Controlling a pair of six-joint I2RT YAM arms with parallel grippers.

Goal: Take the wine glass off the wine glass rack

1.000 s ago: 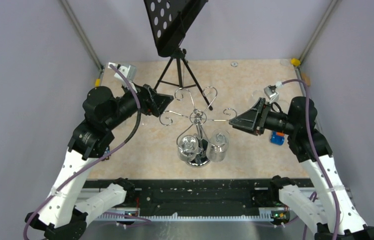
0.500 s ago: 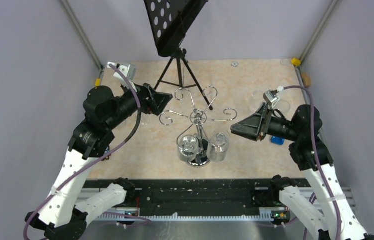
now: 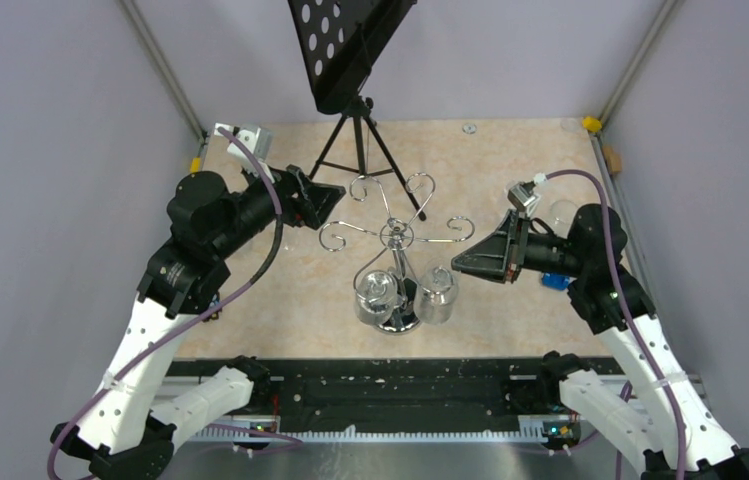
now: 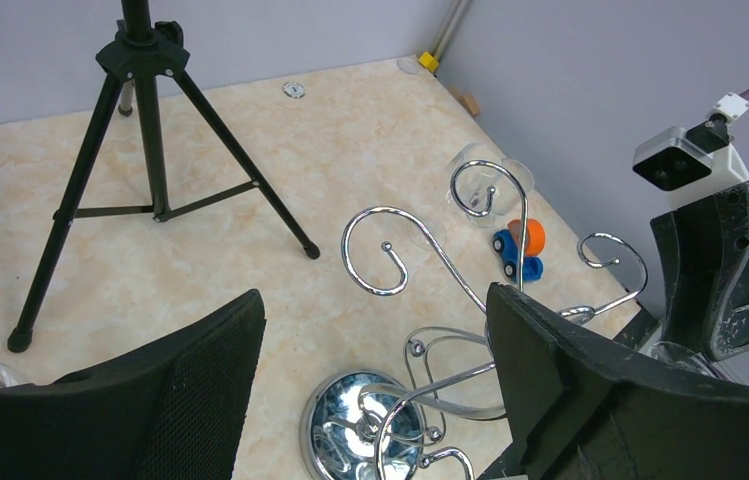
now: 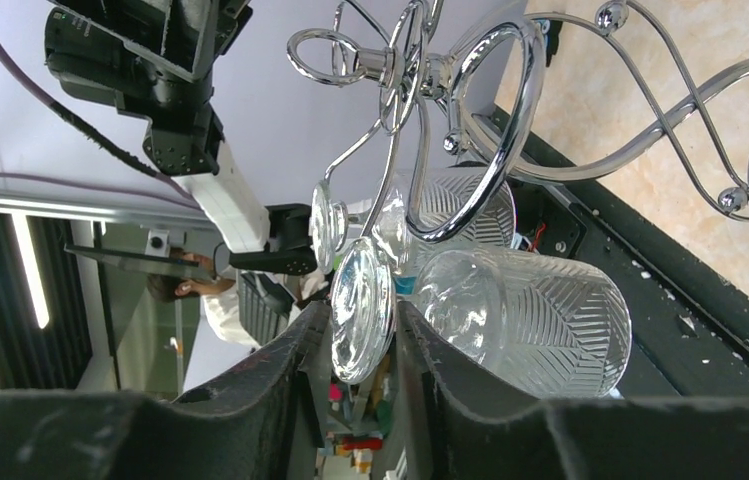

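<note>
The chrome wine glass rack (image 3: pixel 395 238) stands mid-table on its round mirrored base (image 4: pixel 358 430). Two wine glasses hang upside down from its near arms, one on the left (image 3: pixel 375 290) and one on the right (image 3: pixel 438 295). My right gripper (image 3: pixel 458 263) has come in from the right; in the right wrist view its jaws (image 5: pixel 362 315) stand on both sides of the round foot of the ribbed wine glass (image 5: pixel 535 320). My left gripper (image 3: pixel 335 200) hovers open and empty at the rack's far left, its fingers (image 4: pixel 200 370) wide apart above the table.
A black tripod music stand (image 3: pixel 355 140) stands behind the rack. A blue and orange toy (image 3: pixel 553 278) and a clear glass (image 3: pixel 562 212) sit on the table behind my right arm. The black rail (image 3: pixel 390 385) runs along the near edge.
My right gripper has moved left to the right-hand wine glass and its jaws have narrowed around the foot. The left arm has not moved.
</note>
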